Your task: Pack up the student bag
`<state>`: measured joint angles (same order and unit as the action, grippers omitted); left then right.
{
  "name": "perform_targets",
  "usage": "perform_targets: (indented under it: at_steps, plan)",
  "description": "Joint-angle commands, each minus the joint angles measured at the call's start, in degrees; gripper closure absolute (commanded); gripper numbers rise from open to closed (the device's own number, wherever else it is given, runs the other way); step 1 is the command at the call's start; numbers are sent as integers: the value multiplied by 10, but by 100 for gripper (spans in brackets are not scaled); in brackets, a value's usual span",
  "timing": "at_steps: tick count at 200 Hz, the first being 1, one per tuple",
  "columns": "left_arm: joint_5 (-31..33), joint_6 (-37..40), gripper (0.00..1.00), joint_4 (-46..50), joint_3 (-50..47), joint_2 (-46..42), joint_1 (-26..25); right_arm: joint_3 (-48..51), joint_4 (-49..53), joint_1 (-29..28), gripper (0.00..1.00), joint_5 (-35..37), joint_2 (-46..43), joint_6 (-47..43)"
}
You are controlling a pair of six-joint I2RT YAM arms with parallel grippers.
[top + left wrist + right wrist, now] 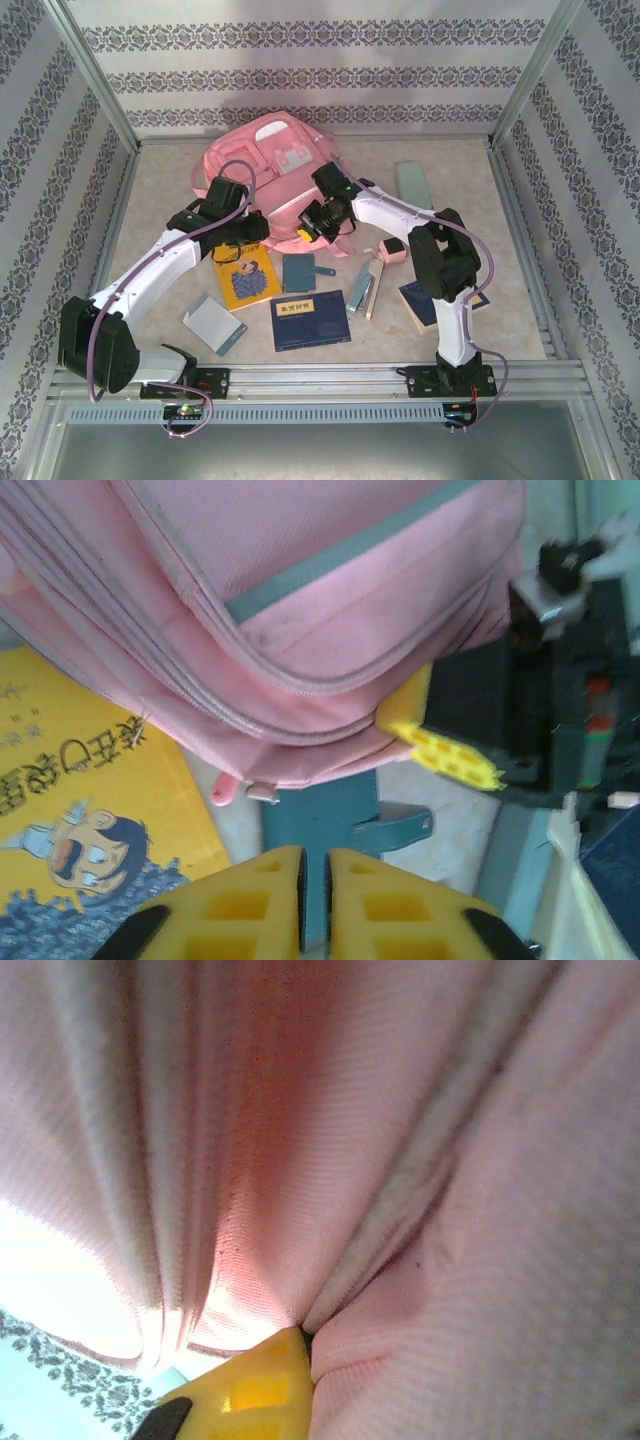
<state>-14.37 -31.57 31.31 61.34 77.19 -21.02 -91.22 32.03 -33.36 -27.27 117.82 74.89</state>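
The student bag, a big pink backpack, lies at the back middle of the table. In the left wrist view its zipped lower edge spreads across the top. My right gripper is at the bag's near edge, shut on a fold of the pink fabric. One yellow finger shows beside the pinched fold. My left gripper hovers to the left of a teal wallet, just short of the bag. Its jaws stand a narrow slit apart with nothing between them. In the top view the left gripper is over a yellow book.
The yellow comic book lies left of the wallet. On the near table are a dark blue book, a pale notebook, a ruler-like strip, a small pink item and another blue book. A grey-green case lies back right. Patterned walls enclose the table.
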Motion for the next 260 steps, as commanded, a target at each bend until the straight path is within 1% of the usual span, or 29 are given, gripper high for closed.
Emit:
perform_targets:
  at_steps: [1,12,26,47,64,81,92,125,141,173,185,193,213,260]
  plan:
    - [6,20,69,34,-12,-9,3,-48,0,11,100,0,-12,-4]
    - [1,19,61,33,-17,-5,8,-52,-1,19,100,-5,-24,7]
    - [-6,18,54,33,-19,1,16,-62,-2,29,100,-19,-34,18]
    - [-12,22,46,26,-14,4,27,-96,4,37,100,-46,-38,21]
    - [-21,36,43,24,0,15,30,-131,1,38,100,-83,-33,22]
    - [-30,49,43,28,15,31,31,-169,25,37,100,-93,-27,10]
    - [-26,52,46,29,23,39,32,-186,42,37,100,-94,-24,1]
    - [-13,40,48,23,25,31,47,-175,68,36,100,-105,-25,-22]
    - [-21,37,49,20,21,26,57,-153,84,36,97,-96,-25,-44]
    - [-35,33,50,22,12,23,60,-72,62,35,91,-92,-23,-52]
    - [-41,32,50,23,8,23,60,-55,55,34,85,-91,-19,-52]
    - [-43,31,51,23,3,21,60,-52,57,33,80,-89,-13,-56]
    - [-45,31,52,22,-5,19,60,-50,61,32,75,-89,2,-59]
    - [-51,26,52,19,-17,19,60,-60,61,35,72,-83,20,-58]
